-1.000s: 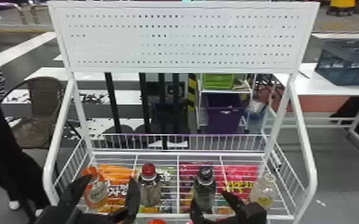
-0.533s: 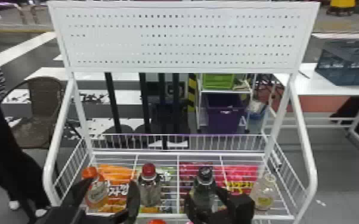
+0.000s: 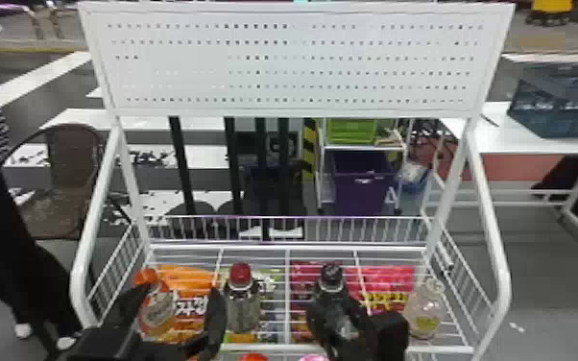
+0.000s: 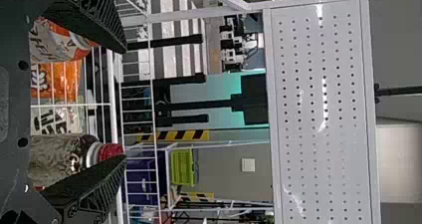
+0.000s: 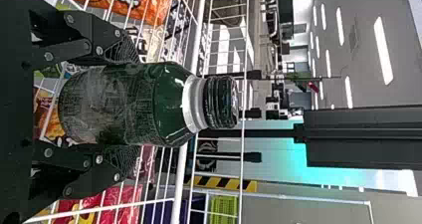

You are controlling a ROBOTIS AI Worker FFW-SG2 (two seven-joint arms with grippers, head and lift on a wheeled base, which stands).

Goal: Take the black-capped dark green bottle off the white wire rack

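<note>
Bottle (image 5: 169, 104) upright between right gripper (image 3: 335, 307) fingertips, clasped from both sides.

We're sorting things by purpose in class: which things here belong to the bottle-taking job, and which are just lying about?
Part of the job:
- black-capped dark green bottle
- white wire rack
- right hand, around that bottle

Just lying about:
- red-capped bottle
- orange-capped bottle
- orange packet
- purple bin
</note>
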